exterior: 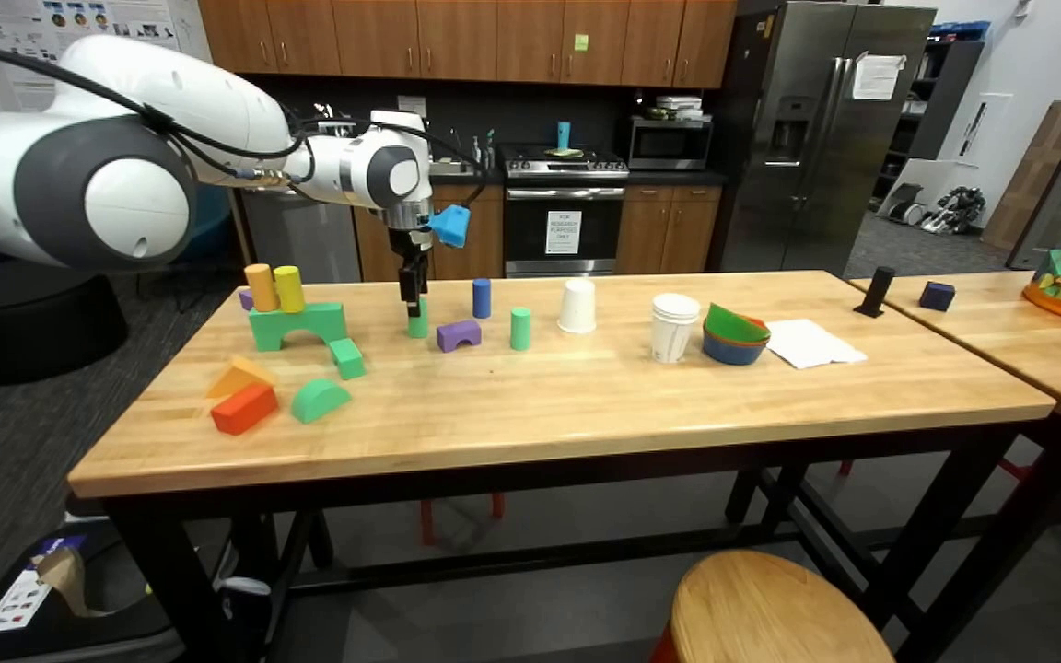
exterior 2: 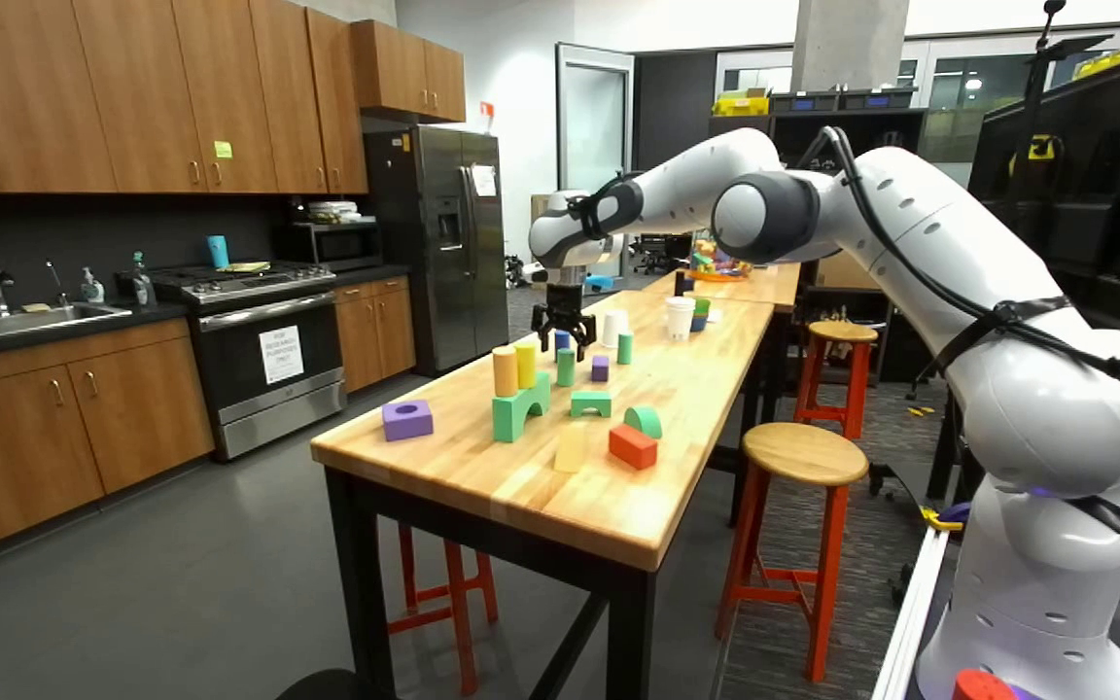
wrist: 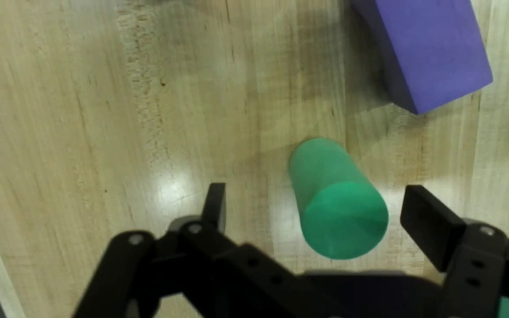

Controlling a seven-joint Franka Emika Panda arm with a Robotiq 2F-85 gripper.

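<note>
The gripper (exterior 2: 563, 350) hangs over the table (exterior: 494, 396) with its fingers (wrist: 214, 204) spread wide, one on either side of the green cylinder (wrist: 337, 201) as the wrist view shows it. That cylinder stands on end on the wood, long axis upright, round top facing the ceiling. In the wrist view, it sits just beside the finger on the right, with a broader gap to the one on the left.

In an exterior view, the purple arch (exterior: 459, 335) rests close by, to the right and a little nearer, its opening downward. The blue cylinder (exterior: 482, 299) stands farther back on the right; a second green cylinder (exterior: 520, 329) stands right of the arch. Over to the left, a green bridge (exterior: 298, 322) carries an orange cylinder (exterior: 262, 288) and a yellow cylinder (exterior: 289, 289), both upright.
</note>
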